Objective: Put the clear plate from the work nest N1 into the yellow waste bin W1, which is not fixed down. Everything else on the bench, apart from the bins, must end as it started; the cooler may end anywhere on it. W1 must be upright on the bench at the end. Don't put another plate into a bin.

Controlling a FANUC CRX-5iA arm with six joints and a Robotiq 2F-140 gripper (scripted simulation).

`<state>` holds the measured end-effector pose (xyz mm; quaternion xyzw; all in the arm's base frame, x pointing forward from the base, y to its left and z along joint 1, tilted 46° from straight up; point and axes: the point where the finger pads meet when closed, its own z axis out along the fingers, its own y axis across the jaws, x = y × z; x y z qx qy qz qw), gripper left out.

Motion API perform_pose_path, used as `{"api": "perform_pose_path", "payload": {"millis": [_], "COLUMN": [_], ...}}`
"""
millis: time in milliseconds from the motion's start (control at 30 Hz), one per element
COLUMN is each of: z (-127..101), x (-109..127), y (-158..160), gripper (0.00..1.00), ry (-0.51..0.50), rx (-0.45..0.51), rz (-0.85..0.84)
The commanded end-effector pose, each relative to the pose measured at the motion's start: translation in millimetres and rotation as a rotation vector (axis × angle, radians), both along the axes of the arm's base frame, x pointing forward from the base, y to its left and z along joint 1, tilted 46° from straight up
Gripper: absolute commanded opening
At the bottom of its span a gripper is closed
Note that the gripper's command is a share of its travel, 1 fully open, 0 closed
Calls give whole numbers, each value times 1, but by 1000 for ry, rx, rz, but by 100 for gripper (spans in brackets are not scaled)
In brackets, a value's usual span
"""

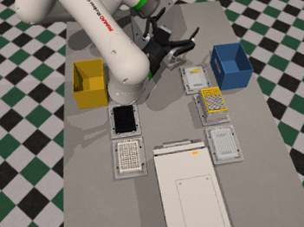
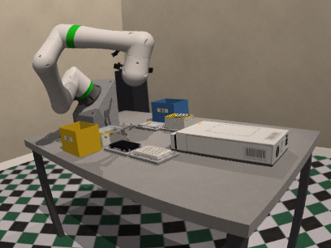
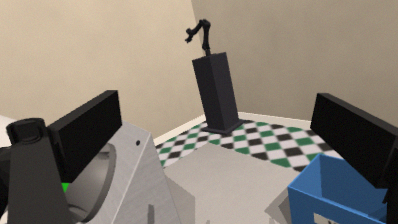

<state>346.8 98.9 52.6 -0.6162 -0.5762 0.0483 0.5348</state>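
Observation:
My gripper is open and empty. It is held level, high above the back of the bench, between the two bins. The yellow bin W1 stands upright at the bench's back left. A pale see-through plate lies in a nest at the right, beside the cooler. Another pale plate with a yellow tag lies next to the blue bin. A third pale see-through item sits beside the yellow bin; in the top view my arm hides it. The nest labels are too small to read.
The blue bin stands at the back right. A yellow tip box, a black plate and a white plate sit in nests. The white cooler fills the front middle.

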Motion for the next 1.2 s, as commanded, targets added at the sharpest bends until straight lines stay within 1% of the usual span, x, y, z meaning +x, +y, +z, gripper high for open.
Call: {"api": "perform_pose_path", "payload": {"millis": [0, 533, 567, 633, 867, 1033, 1100, 1167], "z": [0, 0, -3, -9, -18, -25, -25, -29], "x": [0, 0, -3, -9, -16, -22, -22, -26], "y": [1, 1, -2, -7, -15, -24, -24, -30], "gripper": [100, 100, 10, 10, 10, 10, 10, 10], "ry": [-1, -1, -21, -62, -195, -269, -269, -300], "rx": [0, 0, 12, 36, 123, 182, 182, 211], "rz": [1, 1, 25, 72, 242, 354, 354, 406]}}
